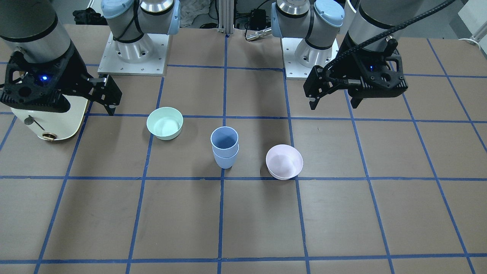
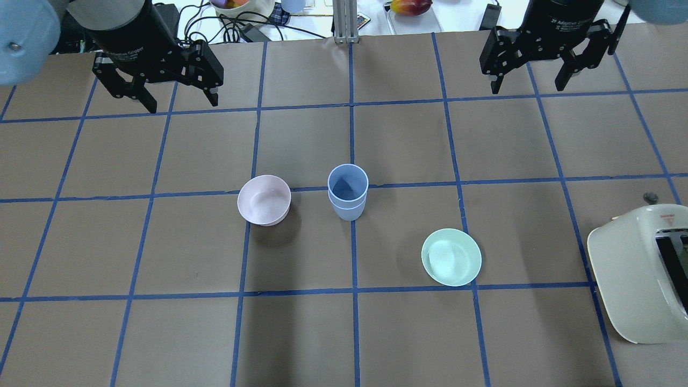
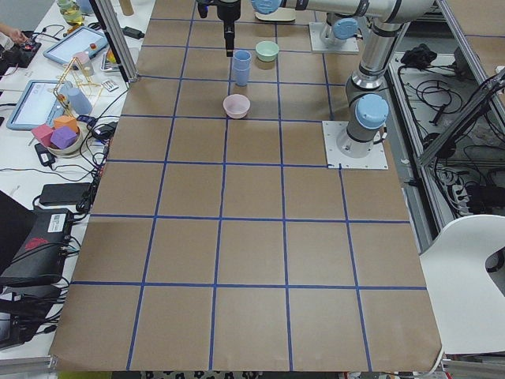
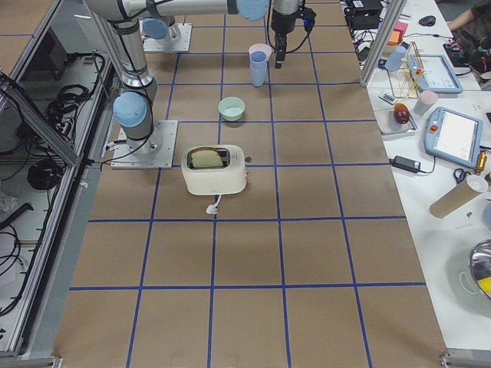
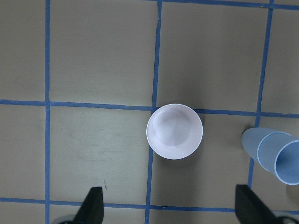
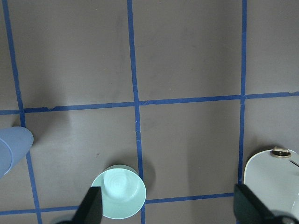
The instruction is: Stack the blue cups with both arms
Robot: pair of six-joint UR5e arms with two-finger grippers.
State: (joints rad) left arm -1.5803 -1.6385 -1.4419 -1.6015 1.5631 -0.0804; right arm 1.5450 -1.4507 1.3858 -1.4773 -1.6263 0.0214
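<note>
Stacking looks done.
Blue cups [image 2: 348, 192] sit nested, central on the tabletop [image 2: 403, 140], pink bowl [image 2: 264, 200] at their 9 o'clock; left fingers [image 2: 211, 95] at 10 and right fingers [image 2: 494, 83] at 2 hang spread, empty; no further grasp seems needed.

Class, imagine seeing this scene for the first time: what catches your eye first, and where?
The two blue cups stand nested, upright, at the middle of the table. A pink bowl sits to the robot's left of them and a mint-green bowl to its right, both apart from the stack. The left gripper and right gripper hang open and empty above; a cream toaster stands at the robot's far right.
</note>
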